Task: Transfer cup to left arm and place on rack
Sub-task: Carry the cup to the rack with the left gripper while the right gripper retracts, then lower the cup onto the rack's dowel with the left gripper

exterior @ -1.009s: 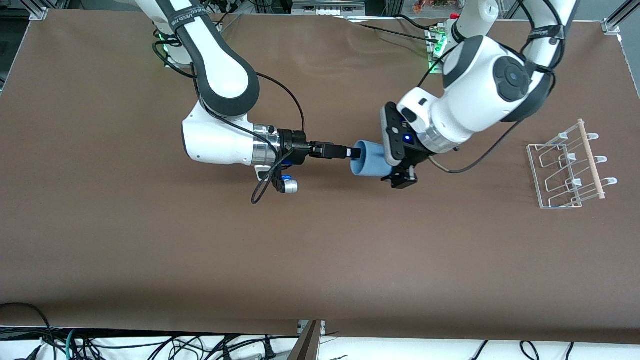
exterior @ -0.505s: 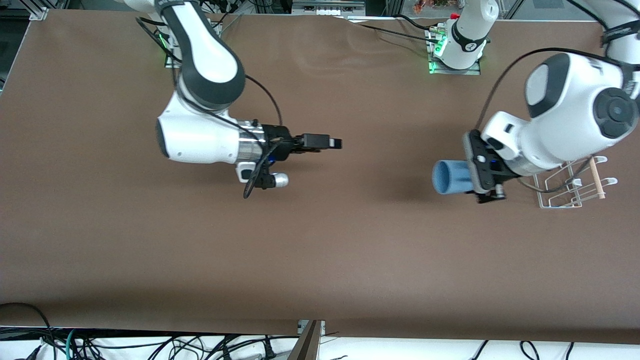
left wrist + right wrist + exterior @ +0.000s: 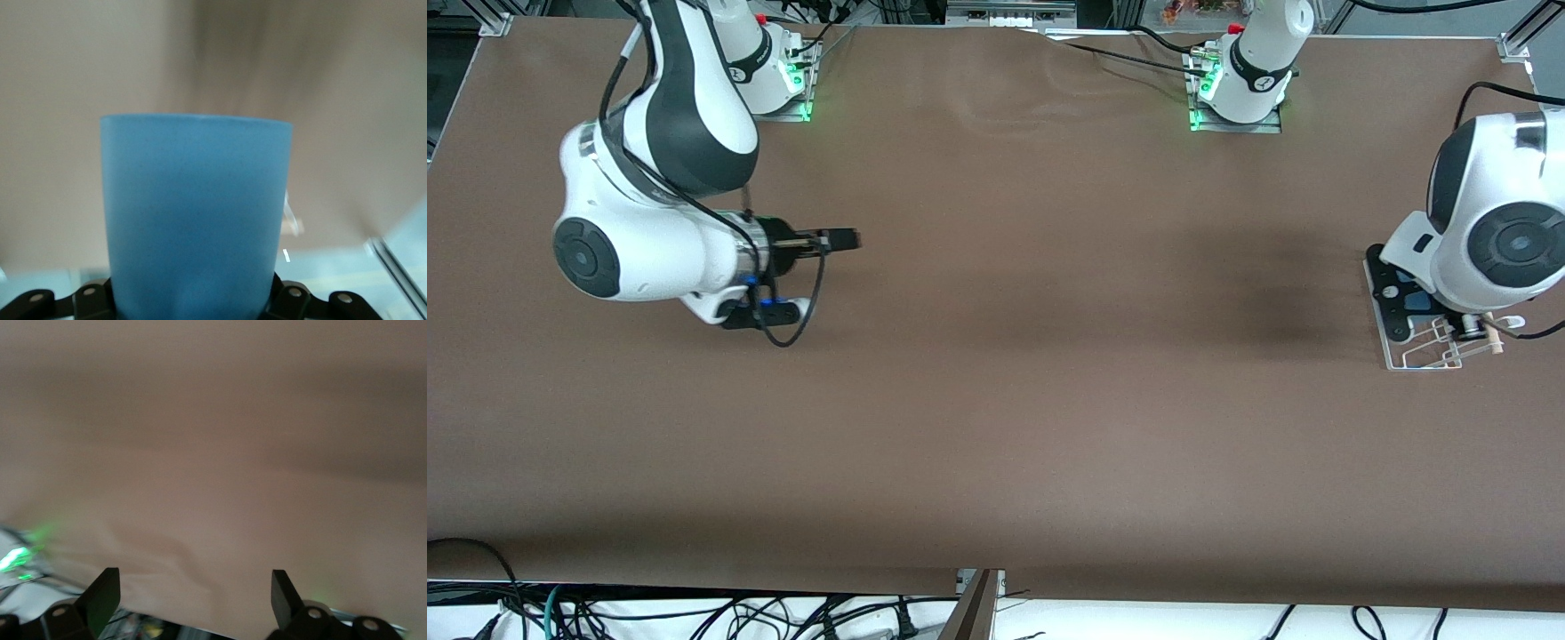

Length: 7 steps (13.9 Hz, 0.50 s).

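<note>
The brown table (image 3: 996,400) carries little besides the two arm bases with their green lights along the edge farthest from the front camera; black cables trail from both wrists. The rack (image 3: 1423,351), white wire with a light wooden dowel (image 3: 1492,342) across it, stands at the left arm's end of the table; most of it is hidden under the left arm's bulky white wrist and black flange, so only its lower wires and the dowel's tip show.

The left gripper (image 3: 1414,302) hangs directly over the rack, clamped on the cup (image 3: 195,220); in the front view only a sliver of blue (image 3: 1416,298) shows beneath the flange; in the left wrist view the cup fills the middle, a smooth, light-blue, slightly tapered tumbler with no handle, its rim pointing away from the camera, the black finger mounts pressing its base on either side; whether it touches a peg cannot be told.

The right gripper (image 3: 845,239) moves quickly over bare table toward the right arm's end, well apart from the rack; the right wrist view shows its fingers (image 3: 105,592) spread wide with nothing between them.
</note>
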{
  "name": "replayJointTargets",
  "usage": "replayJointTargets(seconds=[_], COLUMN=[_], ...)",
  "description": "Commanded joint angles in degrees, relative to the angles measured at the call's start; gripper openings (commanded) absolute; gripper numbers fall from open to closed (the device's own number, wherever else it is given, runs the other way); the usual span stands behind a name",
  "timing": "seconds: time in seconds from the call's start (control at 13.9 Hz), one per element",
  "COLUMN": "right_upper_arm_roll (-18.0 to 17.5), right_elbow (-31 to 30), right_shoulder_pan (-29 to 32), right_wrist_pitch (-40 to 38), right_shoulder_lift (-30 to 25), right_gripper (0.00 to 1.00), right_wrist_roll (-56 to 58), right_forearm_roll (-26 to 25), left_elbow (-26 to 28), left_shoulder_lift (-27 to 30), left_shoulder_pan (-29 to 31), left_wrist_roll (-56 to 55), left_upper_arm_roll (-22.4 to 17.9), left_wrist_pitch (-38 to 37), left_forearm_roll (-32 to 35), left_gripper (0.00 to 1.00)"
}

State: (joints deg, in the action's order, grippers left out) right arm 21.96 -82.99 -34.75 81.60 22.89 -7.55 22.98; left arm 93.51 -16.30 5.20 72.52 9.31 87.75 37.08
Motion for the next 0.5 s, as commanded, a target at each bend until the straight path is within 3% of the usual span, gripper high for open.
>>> replayJointTargets(seconds=[0.0, 0.14, 0.43], right_upper_arm_roll=[0.9, 3.9, 12.5], right_elbow=[-1.0, -0.6, 2.7], right_shoulder_pan=[-0.7, -0.6, -0.5], right_wrist_pitch=[-1.2, -0.7, -0.6], right_shoulder_lift=[-4.2, -5.7, -6.1], right_gripper=[1.0, 1.0, 1.0], right_wrist_roll=[3.7, 8.8, 19.8], right_forearm_roll=[-14.8, -19.4, -19.2], left_elbow=[5.9, 12.1, 26.9], left_shoulder_lift=[1.8, 3.4, 7.4], left_shoulder_pan=[1.6, 2.9, 3.6], left_wrist_roll=[0.9, 0.8, -0.7], left_upper_arm_roll=[0.5, 0.5, 0.6], left_wrist_pitch=[-4.0, -3.9, 0.6], left_forearm_roll=[9.7, 16.3, 29.7], left_gripper=[0.0, 0.0, 0.0])
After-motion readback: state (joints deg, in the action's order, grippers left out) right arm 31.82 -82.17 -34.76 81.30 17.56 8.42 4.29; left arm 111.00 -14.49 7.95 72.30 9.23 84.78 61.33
